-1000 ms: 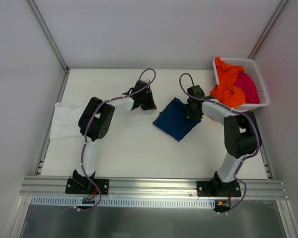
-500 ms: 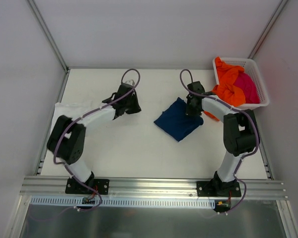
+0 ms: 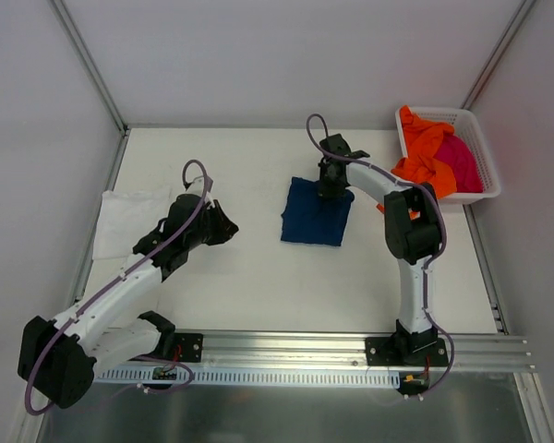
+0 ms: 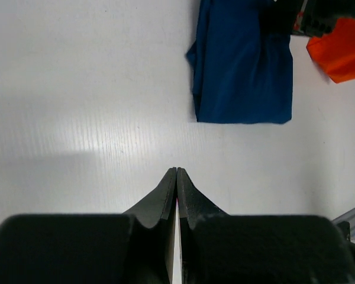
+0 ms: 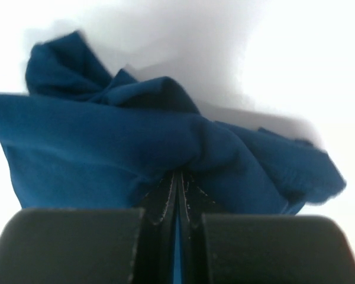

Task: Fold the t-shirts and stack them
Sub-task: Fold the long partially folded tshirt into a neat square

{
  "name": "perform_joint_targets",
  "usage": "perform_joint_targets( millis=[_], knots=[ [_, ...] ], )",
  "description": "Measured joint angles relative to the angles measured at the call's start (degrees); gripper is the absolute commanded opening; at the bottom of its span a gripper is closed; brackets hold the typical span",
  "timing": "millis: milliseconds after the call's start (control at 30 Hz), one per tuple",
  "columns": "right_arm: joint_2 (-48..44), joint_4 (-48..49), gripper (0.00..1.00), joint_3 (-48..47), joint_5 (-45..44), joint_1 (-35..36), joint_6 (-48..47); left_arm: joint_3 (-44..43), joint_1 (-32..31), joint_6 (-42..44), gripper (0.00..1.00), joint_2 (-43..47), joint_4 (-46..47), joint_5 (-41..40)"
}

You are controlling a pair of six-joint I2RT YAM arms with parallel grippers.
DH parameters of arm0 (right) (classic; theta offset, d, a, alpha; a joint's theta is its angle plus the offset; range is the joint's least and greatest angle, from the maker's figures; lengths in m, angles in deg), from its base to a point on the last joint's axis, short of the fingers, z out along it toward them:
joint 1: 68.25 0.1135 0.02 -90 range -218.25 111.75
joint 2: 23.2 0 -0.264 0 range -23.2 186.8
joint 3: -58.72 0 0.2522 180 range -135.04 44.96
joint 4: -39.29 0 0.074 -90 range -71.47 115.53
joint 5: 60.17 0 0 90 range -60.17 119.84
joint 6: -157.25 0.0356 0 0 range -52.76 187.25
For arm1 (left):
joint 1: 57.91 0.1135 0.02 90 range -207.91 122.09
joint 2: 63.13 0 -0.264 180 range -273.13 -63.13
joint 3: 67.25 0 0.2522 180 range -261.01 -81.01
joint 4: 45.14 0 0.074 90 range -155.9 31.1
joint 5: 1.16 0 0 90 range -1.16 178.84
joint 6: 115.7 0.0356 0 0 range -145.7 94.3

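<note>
The navy blue t-shirt lies folded at the table's middle; it also shows in the left wrist view. My right gripper is shut on its far edge, with blue cloth bunched between the fingers. My left gripper is shut and empty over bare table, left of the navy tee. The white t-shirt lies folded at the table's left edge. The orange t-shirt and the magenta t-shirt sit in the basket.
The white lattice basket stands at the back right corner. Orange cloth hangs over its near rim onto the table. A metal rail runs along the near edge. White walls enclose the table.
My left arm has pulled back toward the near left, away from the navy tee. My right gripper has moved left and farther back, dragging the navy tee so it lies squarer.
</note>
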Motion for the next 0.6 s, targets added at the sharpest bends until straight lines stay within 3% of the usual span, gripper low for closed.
perform_joint_targets(
  millis=[200,333,433,467,500,533,600],
  knots=[
    [6.3,-1.9,0.01,-10.1,1.5,2.3,0.1,1.7,0.0,-1.3,0.0,7.1,-2.4,0.8],
    [6.7,-1.9,0.02,-10.8,1.4,3.7,0.1,1.7,0.0,-1.5,0.0,7.2,-2.7,1.0],
    [4.2,0.3,0.27,-6.8,0.5,4.3,0.0,1.7,0.0,-1.5,0.0,6.8,-2.7,1.4],
    [2.3,1.0,0.39,-4.3,0.0,4.5,-0.2,1.7,0.0,-1.3,0.07,6.8,-2.7,1.4],
    [-0.3,1.6,0.46,-1.3,-0.5,4.7,-0.5,1.7,0.0,-0.9,0.21,6.6,-2.7,1.3],
    [-2.9,1.6,0.51,1.0,-1.0,4.9,-1.1,1.4,0.0,-0.2,0.53,6.5,-2.9,1.2],
    [-10.2,0.9,0.68,5.8,-2.5,5.4,-2.5,0.2,-0.1,1.0,0.8,6.1,-3.6,0.2]
  ],
)
